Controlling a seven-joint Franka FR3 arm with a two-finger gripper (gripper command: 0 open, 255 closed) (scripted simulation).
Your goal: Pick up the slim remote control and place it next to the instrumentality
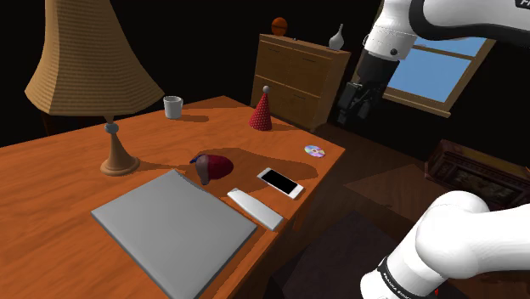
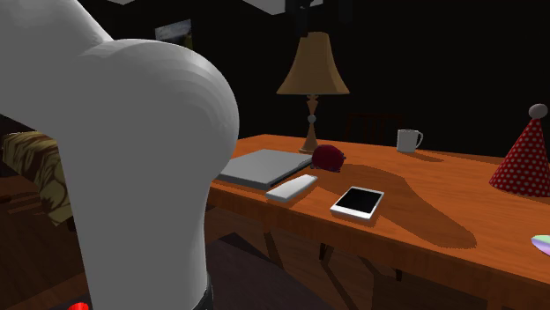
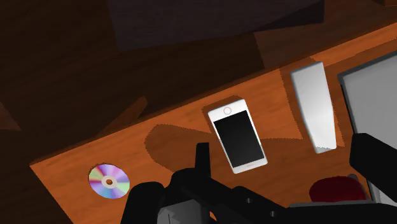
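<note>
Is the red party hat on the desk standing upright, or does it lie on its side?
Upright. The red party hat rests on its wide base on the desk, with its tip pointing up.

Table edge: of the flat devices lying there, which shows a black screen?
The white phone, between the plain grey remote and the iridescent disc.

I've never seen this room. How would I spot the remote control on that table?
Find the wooden table with the lamp, then the closed grey laptop near its edge. Beside it lies the remote: a slim pale grey bar, narrower than the black-screened phone on its other side.
</note>
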